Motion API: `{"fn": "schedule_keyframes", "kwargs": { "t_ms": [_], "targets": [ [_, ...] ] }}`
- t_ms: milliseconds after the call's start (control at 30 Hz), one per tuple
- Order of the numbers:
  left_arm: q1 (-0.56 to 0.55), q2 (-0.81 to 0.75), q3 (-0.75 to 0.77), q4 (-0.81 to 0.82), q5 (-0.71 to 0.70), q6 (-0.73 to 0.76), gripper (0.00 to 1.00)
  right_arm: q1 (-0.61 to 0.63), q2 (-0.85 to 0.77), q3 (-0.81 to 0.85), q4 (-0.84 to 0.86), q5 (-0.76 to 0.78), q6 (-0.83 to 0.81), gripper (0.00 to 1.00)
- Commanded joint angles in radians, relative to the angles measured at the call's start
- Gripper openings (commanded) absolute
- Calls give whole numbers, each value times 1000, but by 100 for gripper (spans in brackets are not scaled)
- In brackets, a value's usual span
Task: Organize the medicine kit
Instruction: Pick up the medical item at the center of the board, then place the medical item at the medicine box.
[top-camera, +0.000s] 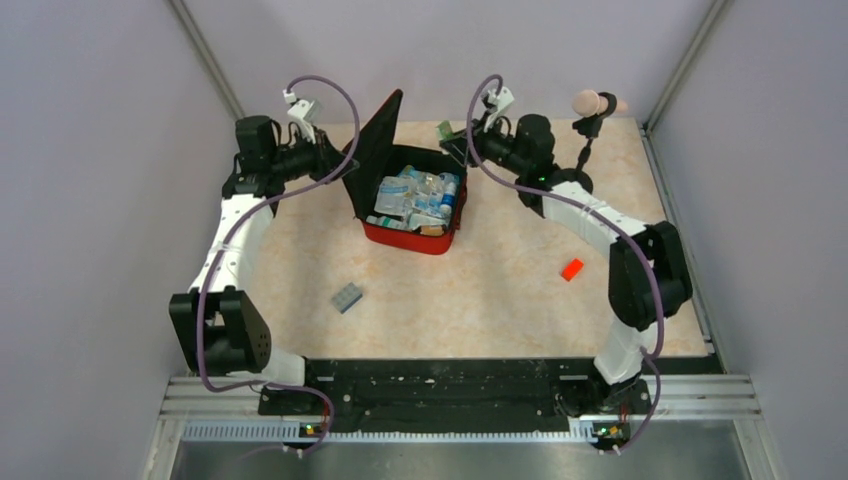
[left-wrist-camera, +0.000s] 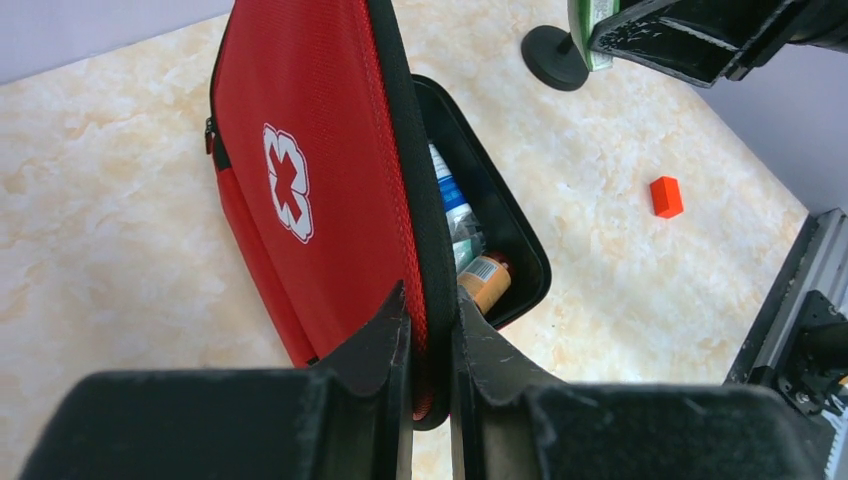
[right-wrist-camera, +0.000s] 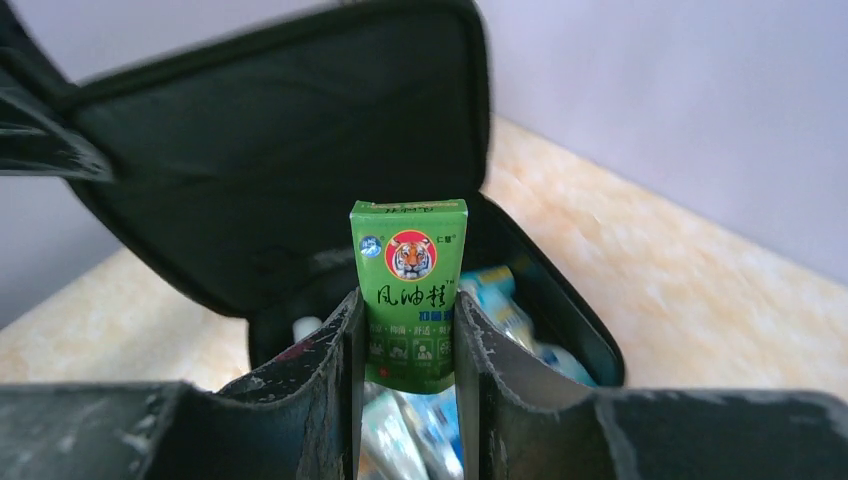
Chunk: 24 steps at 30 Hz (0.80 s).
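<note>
ok so the medicine kit sits open at upper centre of the top view, red tray flat on the table, lid standing nearly upright along its left side. The left gripper is pinching that lid's edge, black zip trim squeezed right between the fingers, so that arm is basically a doorstop.

The right gripper is clamped on a little green box with a tiger logo. The box pokes out past the fingertips, long axis crosswise to the fingers.

The bit that matters: in the top view the right claw hangs just off the tray's upper right corner, so the opening lies down and to the left of it. In the right wrist view the tray shows below and behind the box, with the black lid lining as a backdrop.

The tray is already pretty stuffed with packets and bottles, so my guess is the box has to go in flat or get wedged along the right wall. The right arm is clearly the one to do it.
</note>
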Motion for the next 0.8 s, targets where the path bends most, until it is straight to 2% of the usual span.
{"fn": "schedule_keyframes", "kwargs": {
  "t_ms": [0,167,300,400,767],
  "targets": [
    [0,32,11,-158,-53,85,0,74,55,-1,410,-57,59,27],
    [-2,56,81,-230,-115,132,0,124,160,41,614,-68,147,26],
    [-1,91,150,-271,-89,120,0,160,227,83,725,-60,197,26],
    [0,114,200,-314,-17,129,0,174,283,123,804,-39,228,26],
    [-1,108,151,-299,82,37,0,194,464,304,873,7,246,26]
  ]
}}
